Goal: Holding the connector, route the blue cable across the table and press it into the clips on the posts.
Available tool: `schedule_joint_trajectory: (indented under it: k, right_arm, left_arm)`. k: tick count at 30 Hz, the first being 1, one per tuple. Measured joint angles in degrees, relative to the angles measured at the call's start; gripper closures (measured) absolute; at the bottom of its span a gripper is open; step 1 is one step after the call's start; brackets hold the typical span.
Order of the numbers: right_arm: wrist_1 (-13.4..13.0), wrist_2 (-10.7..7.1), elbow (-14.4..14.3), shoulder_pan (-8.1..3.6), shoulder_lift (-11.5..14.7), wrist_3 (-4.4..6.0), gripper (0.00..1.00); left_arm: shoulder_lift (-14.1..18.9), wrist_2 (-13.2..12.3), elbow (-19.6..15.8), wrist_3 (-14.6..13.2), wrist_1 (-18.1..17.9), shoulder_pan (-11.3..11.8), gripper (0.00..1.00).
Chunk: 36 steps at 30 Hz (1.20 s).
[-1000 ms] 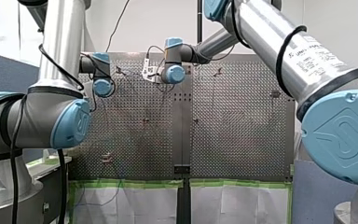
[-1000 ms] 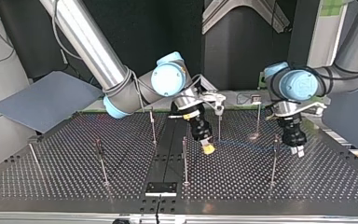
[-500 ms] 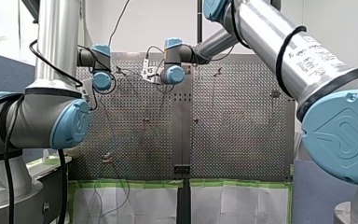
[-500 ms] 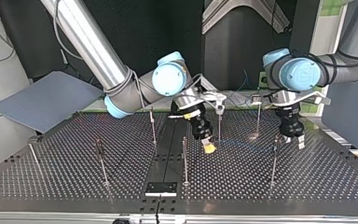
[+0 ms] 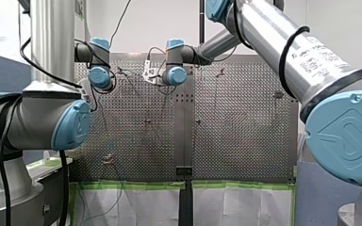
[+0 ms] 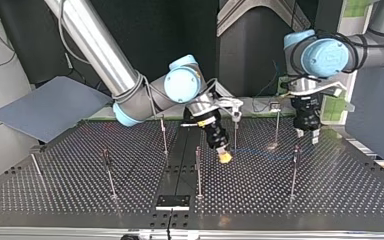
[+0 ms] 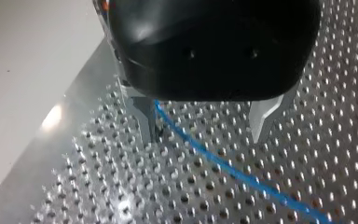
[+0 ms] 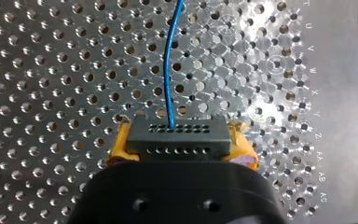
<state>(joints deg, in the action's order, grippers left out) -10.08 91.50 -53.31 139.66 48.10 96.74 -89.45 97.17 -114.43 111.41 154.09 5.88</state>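
Cable work, read across the top view: at centre frame my right pincer [image 6: 223,156] is clenched on the black connector [image 8: 177,136] between its yellow pads [image 8: 121,147]. From it the blue cable [image 6: 260,153] runs rightward, low over the counter [image 6: 55,200], towards my left pincer [image 6: 307,134] at upper right. That pincer's metal fingers [image 7: 142,119] stand apart, and the cable passes just beside one, ungripped. Thin, light and limp, the cable is probably best led by the rigid connector, under gentle tension.

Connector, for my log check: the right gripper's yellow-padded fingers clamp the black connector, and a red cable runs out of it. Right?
No. The cable running out of the connector is blue, not red; the right wrist view shows it. The right gripper's yellow-padded fingers do clamp the black connector.
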Motion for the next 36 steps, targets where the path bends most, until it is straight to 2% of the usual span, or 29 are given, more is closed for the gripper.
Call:
schedule_joint_trajectory:
  k: [5,9,20,26,29,33,36]
  right_arm:
    - [0.21,0.1,0.01,0.18,-0.03,-0.03,1.0]
    - [0.28,0.16,0.0,0.15,-0.06,-0.04,1.0]
    - [0.73,0.45,-0.01,-0.34,-0.13,0.02,1.0]
    - [0.75,0.75,0.0,-0.54,-0.13,0.04,1.0]
    - [0.79,0.78,0.0,-0.63,-0.16,0.04,1.0]
    - [0.97,0.96,0.16,-0.76,-0.15,-0.02,1.0]
    - [1.07,1.03,0.23,-0.81,-0.15,-0.04,1.0]
  left_arm:
    - [2.51,-1.87,-2.45,1.52,-1.56,-0.14,0.0]
    - [4.51,-2.28,-3.48,1.61,-1.07,-0.42,0.0]
    - [9.99,-2.55,-3.66,-2.65,1.38,-1.7,0.0]
    - [12.81,-4.33,-3.07,-4.66,1.82,-3.23,0.0]
    - [13.01,-5.43,-2.46,-5.14,1.96,-3.92,0.0]
    - [11.56,-7.07,-1.47,-5.9,2.03,-4.81,0.0]
    - [10.33,-7.05,-0.82,-6.69,2.31,-5.31,0.0]
